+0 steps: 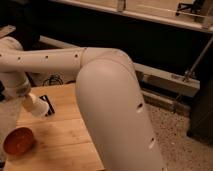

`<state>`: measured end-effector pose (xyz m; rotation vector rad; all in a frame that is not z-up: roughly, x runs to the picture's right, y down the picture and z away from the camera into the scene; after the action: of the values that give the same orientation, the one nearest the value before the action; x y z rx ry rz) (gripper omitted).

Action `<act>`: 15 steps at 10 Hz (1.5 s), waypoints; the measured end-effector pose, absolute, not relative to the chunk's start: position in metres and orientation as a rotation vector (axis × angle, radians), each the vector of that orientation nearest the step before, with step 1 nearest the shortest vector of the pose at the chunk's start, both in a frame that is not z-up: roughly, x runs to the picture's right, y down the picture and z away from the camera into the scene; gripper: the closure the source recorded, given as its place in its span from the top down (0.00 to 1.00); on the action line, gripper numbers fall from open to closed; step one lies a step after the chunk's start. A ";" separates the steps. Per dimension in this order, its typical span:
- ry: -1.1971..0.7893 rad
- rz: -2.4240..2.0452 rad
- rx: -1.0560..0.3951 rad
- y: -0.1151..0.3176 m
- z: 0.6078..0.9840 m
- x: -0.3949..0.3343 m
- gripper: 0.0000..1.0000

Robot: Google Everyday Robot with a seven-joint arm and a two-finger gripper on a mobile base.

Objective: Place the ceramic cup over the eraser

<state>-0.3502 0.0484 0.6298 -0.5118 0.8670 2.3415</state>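
The small white ceramic cup point(39, 107) hangs tilted at the end of my arm, over the left part of the wooden table point(60, 136). My gripper point(29, 99) sits at the far left, below the wrist, and is shut on the cup. The black eraser point(49, 101) lies on the table right behind the cup, and the cup covers part of it. I cannot tell whether the cup touches the eraser.
The orange-red bowl point(19, 140) stands on the table's front left. My thick white arm link point(115, 110) fills the middle of the view and hides the right part of the table. Cables point(54, 79) lie on the floor behind the table.
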 end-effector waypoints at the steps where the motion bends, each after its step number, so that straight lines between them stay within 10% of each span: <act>1: 0.853 2.405 -0.575 0.027 0.631 -0.347 0.00; 15: 0.907 2.548 -0.751 0.006 0.678 -0.350 0.00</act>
<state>-0.3498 0.0065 0.6784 -0.7506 0.9072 2.5478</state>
